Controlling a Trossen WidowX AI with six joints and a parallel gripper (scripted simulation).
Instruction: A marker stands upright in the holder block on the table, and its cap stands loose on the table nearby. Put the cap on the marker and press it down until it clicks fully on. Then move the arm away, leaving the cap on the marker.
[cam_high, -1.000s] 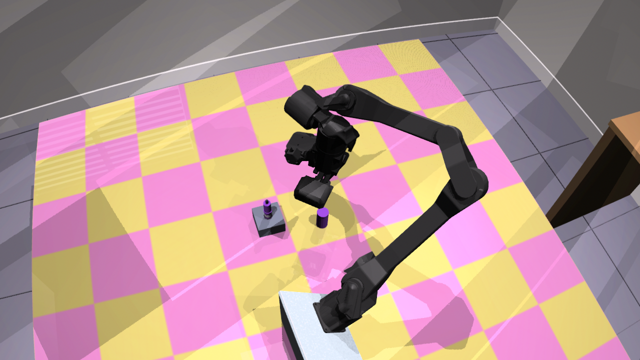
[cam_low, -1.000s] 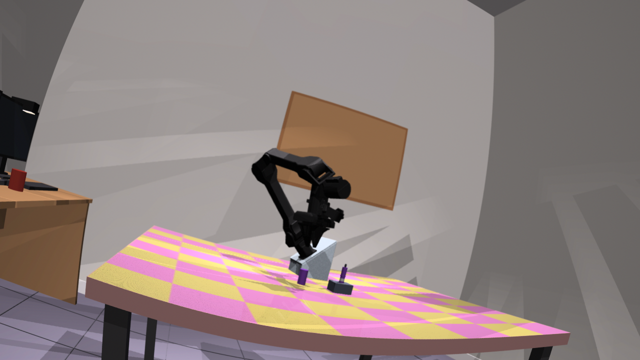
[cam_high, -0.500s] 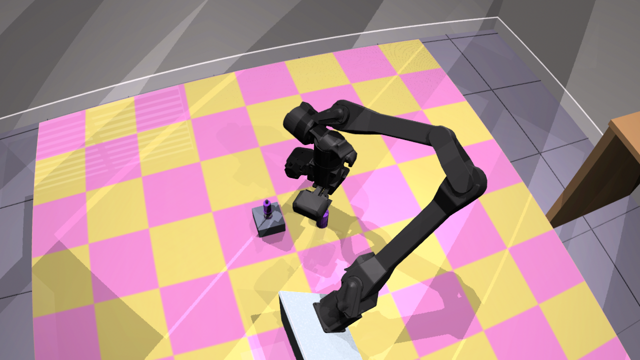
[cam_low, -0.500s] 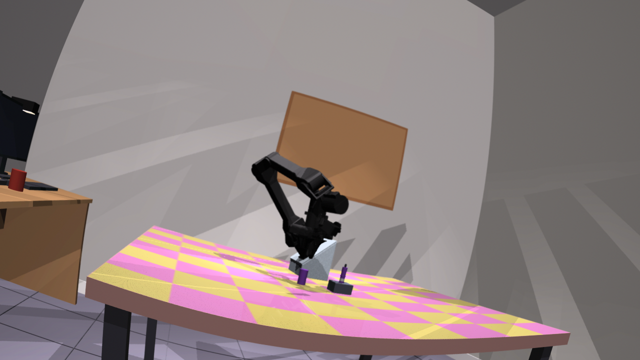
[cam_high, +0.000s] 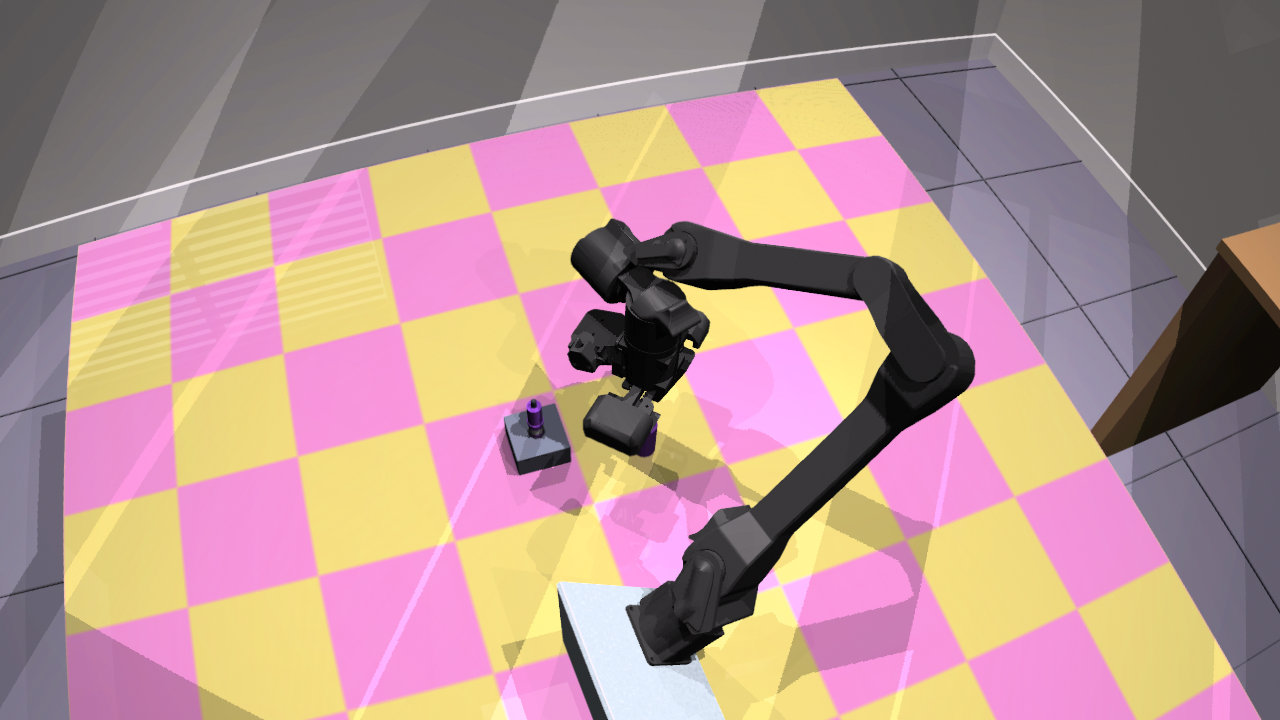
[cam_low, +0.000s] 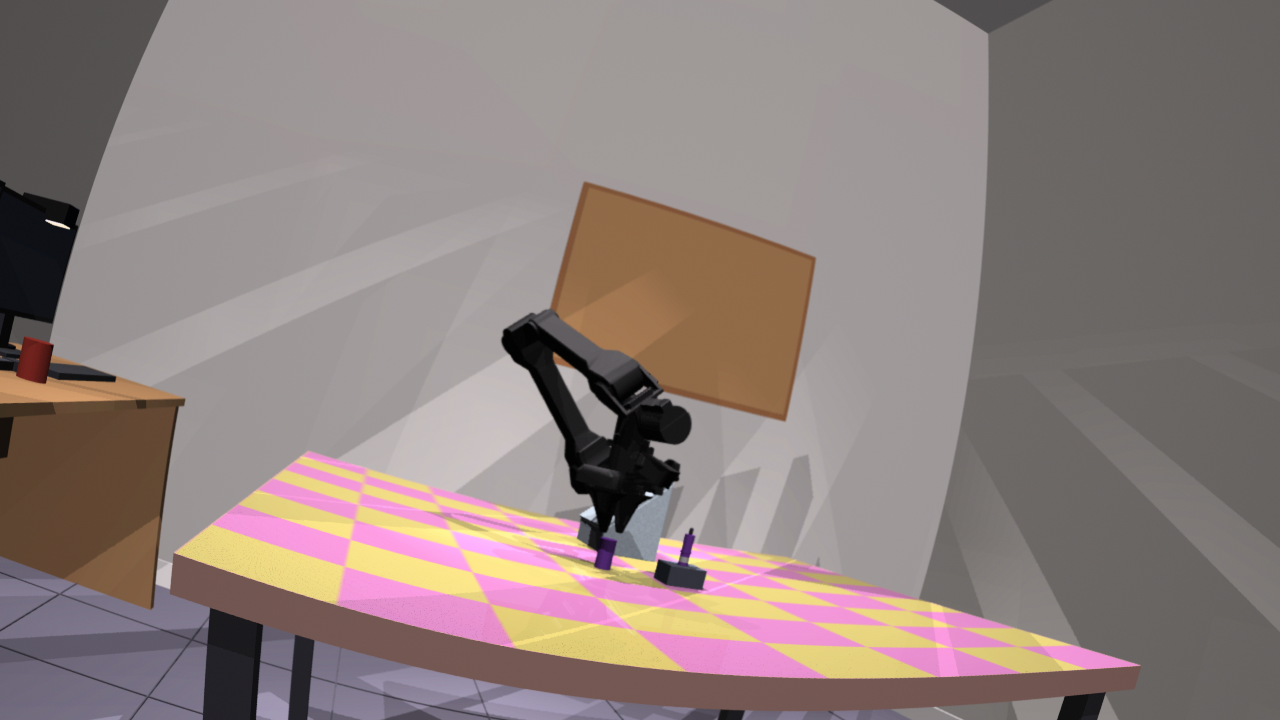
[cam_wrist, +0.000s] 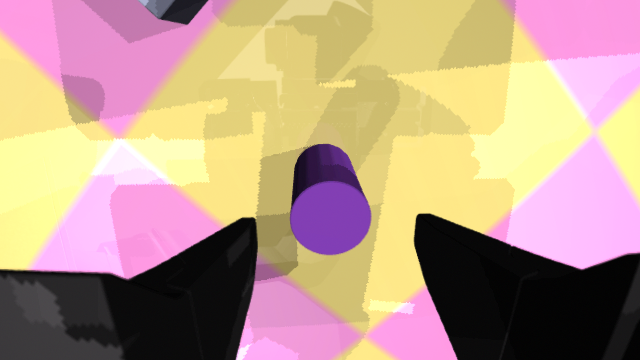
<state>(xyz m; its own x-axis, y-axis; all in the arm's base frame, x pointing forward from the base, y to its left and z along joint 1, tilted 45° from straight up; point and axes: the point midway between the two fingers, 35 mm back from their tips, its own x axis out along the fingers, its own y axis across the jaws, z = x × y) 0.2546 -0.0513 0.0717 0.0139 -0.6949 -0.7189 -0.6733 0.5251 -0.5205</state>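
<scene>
The purple cap (cam_high: 648, 439) (cam_low: 605, 554) (cam_wrist: 330, 217) stands upright on the table. In the top view my gripper partly hides it. My gripper (cam_low: 611, 529) (cam_wrist: 335, 220) is open and points down just above the cap; in the wrist view the cap shows between the two fingertips, with a gap on each side. The purple marker (cam_high: 534, 415) (cam_low: 687, 547) stands upright, bare tip up, in the dark grey holder block (cam_high: 543, 457) (cam_low: 680, 574) (cam_wrist: 176, 11), to the left of the gripper in the top view. Only a corner of the block shows in the wrist view.
The arm's base stands on a pale block (cam_high: 617, 653) (cam_low: 646, 535) at one side of the checkered table (cam_high: 250, 555) (cam_low: 429, 617). A wooden desk (cam_high: 1253, 259) (cam_low: 98, 465) with a red cup (cam_low: 34, 360) stands apart from the table. A brown board (cam_low: 689, 304) hangs on the wall.
</scene>
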